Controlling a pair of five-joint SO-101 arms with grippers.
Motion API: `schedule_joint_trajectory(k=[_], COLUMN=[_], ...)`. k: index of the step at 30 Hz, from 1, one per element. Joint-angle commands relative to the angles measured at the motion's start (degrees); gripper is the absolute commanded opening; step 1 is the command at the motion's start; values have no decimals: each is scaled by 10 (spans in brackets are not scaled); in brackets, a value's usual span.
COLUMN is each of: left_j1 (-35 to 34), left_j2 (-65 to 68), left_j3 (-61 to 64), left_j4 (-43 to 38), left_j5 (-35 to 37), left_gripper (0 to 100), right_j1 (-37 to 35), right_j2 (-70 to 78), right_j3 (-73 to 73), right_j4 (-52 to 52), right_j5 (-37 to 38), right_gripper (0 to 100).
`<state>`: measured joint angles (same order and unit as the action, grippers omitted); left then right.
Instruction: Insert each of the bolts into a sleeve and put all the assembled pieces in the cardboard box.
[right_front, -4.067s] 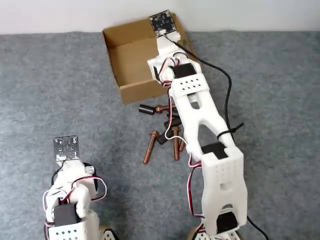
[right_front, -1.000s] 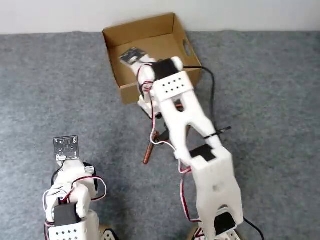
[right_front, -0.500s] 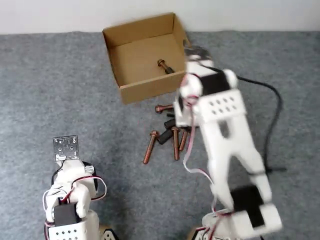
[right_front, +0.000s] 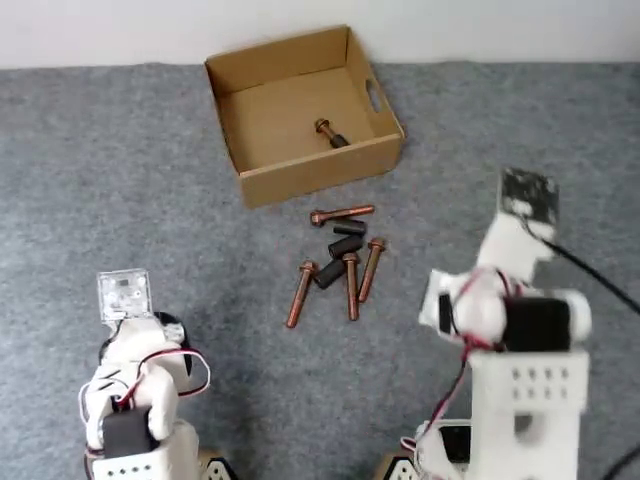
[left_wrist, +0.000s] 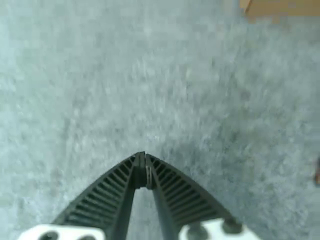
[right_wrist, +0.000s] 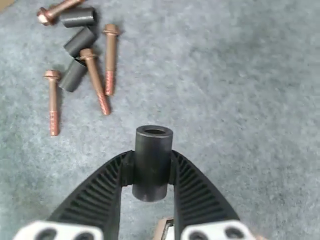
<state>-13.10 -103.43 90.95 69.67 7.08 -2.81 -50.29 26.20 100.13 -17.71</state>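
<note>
4 bolts (right_front: 350, 285), 3 sleeves (right_front: 345, 246) lie beside cardboard box (right_front: 320, 172).

The open cardboard box (right_front: 318, 173) sits toward the far side of the grey bench (right_front: 120, 200). One assembled piece (right_front: 331, 134), a copper bolt in a dark sleeve, lies on its floor. Just in front of the box is a small cluster. One loose bolt (right_front: 342, 214) lies crosswise nearest the box, and three more bolts (right_front: 351, 285) lie roughly side by side. Three short black sleeves (right_front: 345, 246) are scattered among them. A fourth sleeve (right_wrist: 152, 162) is clamped in the right gripper (right_wrist: 150, 161), its open end showing.
</note>
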Motion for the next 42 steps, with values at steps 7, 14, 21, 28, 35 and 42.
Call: schedule_joint_trajectory(k=[7, 14, 21, 28, 35, 42], left_j1=[96, 111, 151, 202, 243, 256], left_j2=[1, 1, 146, 459, 717, 885], left_j3=[-112, -124, -231, -411, -549, -650], left_j4=[34, 32, 63, 121, 185, 132], left_j5=[1, -26, -35, -32, -32, -31], left_gripper=[6, 6, 6, 6, 8, 21], right_j1=[122, 176, 177, 178, 178, 178], right_j2=[-136, -195, -247, -353, -477, -509], right_j3=[86, 133, 153, 218, 280, 289], right_j4=[4, -6, -22, -49, -67, -71], right_j5=[7, 6, 5, 10, 39, 40], right_gripper=[8, 8, 8, 8, 8, 8])
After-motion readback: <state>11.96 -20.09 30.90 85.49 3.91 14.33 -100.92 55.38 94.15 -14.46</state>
